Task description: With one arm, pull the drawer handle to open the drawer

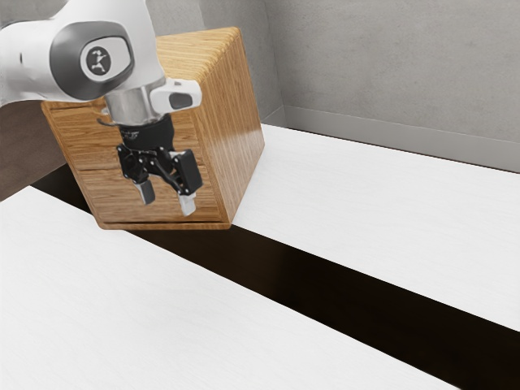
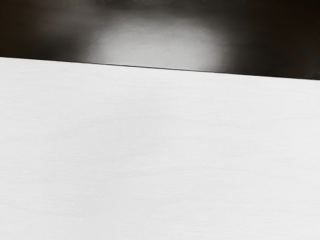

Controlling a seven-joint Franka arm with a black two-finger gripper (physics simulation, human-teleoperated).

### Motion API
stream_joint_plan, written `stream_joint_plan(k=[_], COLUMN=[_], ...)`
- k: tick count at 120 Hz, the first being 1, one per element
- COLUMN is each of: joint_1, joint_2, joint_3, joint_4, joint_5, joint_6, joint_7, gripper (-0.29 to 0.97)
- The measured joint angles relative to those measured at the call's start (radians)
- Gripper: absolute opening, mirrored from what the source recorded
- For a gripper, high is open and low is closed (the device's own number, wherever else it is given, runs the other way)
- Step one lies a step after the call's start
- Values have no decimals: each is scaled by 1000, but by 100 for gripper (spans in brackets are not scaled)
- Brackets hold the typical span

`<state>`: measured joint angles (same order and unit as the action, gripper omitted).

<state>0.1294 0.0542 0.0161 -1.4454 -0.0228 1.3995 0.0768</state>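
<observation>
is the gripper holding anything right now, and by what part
Nothing. The gripper is open in front of the wooden cabinet, with nothing between its jaws.

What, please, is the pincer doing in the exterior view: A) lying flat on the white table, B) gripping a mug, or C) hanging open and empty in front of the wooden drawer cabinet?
C: the pincer has its fingers spread with nothing between them, before the wooden drawer cabinet.

Soft even light on the white table point(image 1: 382, 203); black shadowed gap point(image 1: 341, 284); pale hazy glare on dark surface point(image 2: 155, 45)
</observation>
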Motion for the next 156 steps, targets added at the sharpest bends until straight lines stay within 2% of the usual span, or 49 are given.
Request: stream_joint_plan(k=[22, 32, 40, 53, 68, 77, 86, 90, 99, 105, 115, 122, 132, 148, 156], joint_1=[-21, -33, -47, -58, -11, -42, -30, 7, 211, 310, 423, 456, 420, 231, 174], joint_2=[-6, -72, -106, -78, -20, -13, -11, -11, -16, -19, -17, -11, 0, 10, 18], joint_3=[2, 24, 51, 140, 212, 317, 395, 400, 296, 261, 230, 220, 216, 215, 214], joint_4=[11, 79, 92, 82, 80, 81, 82, 84, 87, 89, 91, 91, 91, 89, 89], joint_5=[0, 1, -4, -7, 9, -7, -26, -35, -54, -62, -67, -50, -37, -65, -82], joint_6=[49, 51, 45, 37, 52, 70, 82, 87, 94, 98, 108, 122, 147, 179, 198], joint_7=[12, -4, -86, -286, -491, -594, -685, -723, -800, -848, -938, -997, -1088, -1213, -1266], gripper=[68, 68, 68, 68, 68, 68, 68, 68, 68, 68, 68, 68, 68, 68, 68])
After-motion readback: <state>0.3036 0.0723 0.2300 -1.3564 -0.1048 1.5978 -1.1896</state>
